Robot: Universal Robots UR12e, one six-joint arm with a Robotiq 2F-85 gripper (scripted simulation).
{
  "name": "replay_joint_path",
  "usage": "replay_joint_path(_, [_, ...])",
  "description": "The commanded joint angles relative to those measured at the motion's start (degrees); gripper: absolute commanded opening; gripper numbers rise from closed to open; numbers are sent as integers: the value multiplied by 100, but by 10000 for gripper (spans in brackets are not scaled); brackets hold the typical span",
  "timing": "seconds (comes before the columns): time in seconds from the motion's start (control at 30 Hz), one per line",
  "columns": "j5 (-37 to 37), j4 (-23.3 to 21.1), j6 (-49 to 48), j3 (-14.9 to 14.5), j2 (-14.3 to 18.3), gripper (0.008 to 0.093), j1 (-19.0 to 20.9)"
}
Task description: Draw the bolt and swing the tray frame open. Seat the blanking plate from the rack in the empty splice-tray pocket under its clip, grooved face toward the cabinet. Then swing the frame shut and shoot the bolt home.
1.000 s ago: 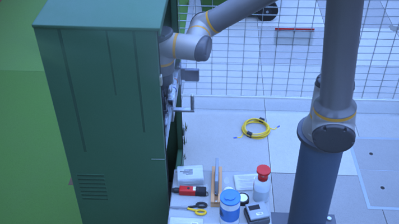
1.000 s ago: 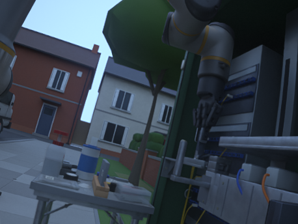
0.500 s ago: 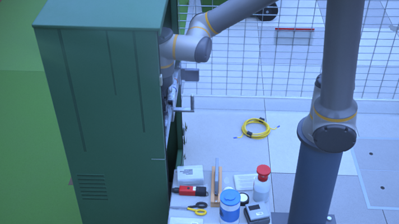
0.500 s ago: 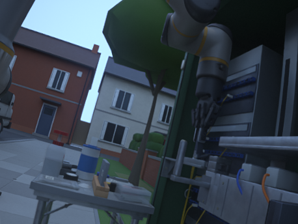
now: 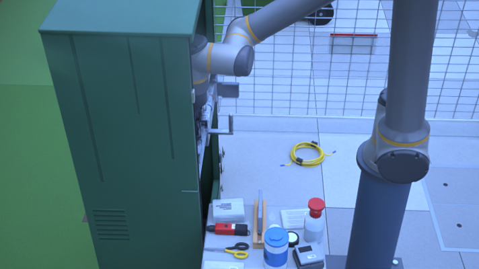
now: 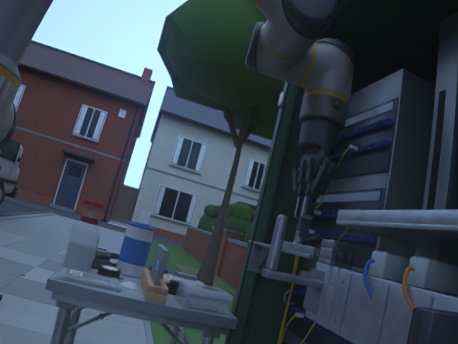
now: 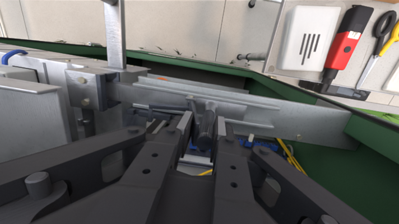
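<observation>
The bolt's dark knurled handle (image 7: 205, 129) stands out from the grey bar of the tray frame (image 7: 196, 98) just inside the green cabinet (image 5: 127, 134). The frame's upright pull handle (image 6: 276, 241) sticks out past the cabinet's edge. The grey blanking plate (image 5: 259, 212) stands on edge in its wooden rack (image 5: 259, 224) on the side table. My gripper (image 7: 200, 123) reaches down into the cabinet's mouth and is open, with its fingers either side of the bolt handle.
A wire mesh fence (image 5: 336, 67) runs behind the paved work area, with a coil of yellow cable (image 5: 306, 154) on the slabs. The table carries a white box (image 5: 228, 209), a red tool (image 5: 228, 229), scissors (image 5: 235, 250), a blue-banded tub (image 5: 275, 245) and a red-capped bottle (image 5: 315, 220). The arm's pedestal (image 5: 380, 215) stands to the right.
</observation>
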Motion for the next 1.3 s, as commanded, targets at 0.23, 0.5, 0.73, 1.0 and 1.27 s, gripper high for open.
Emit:
replay_joint_path(0.23, [16,2,45,-11,5,80,48])
replay_joint_path(0.5, [16,3,90,-19,13,80,94])
replay_joint_path(0.73, [16,5,132,-27,20,80,135])
replay_joint_path(1.0, [16,6,178,-37,28,80,182])
replay_joint_path(1.27, [16,6,211,-42,33,80,214])
